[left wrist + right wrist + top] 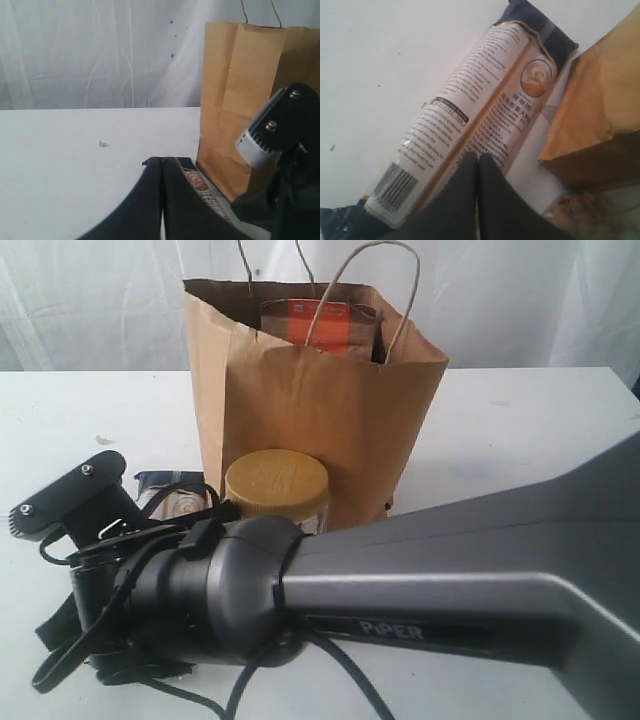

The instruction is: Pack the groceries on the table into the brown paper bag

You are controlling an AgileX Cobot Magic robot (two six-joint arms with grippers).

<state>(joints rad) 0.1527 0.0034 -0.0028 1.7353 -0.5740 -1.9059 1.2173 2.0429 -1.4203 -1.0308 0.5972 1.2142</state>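
Nearest the lens, the two dark fingers of my right pincer (478, 161) are pressed together with nothing between them. They hang over the barcode half of the long packet (470, 115); I cannot tell whether they touch it. The packet lies flat on the white desk (520, 420), printed beige back upward, with a crimped dark-blue seal at each end. One end sits just beside the foot of the brown paper bag (320, 410). I judge the packet light, glossy and likely slippery, with soft film over a firmer filling. I would first spread the fingers, then take it across its narrow width near the middle, not by the floppy seals. The tan-lidded nut jar (277, 485) stands in front of the bag, touching or nearly touching it. It looks rigid and heavier, best held around its body below the lid. The bag stands upright with its mouth open, and the orange-labelled pouch (320, 322) shows inside. My left pincer (161, 162) is almost closed, pointing toward the packet's far end. In the exterior view, the grey right arm (450, 580) crosses the foreground.
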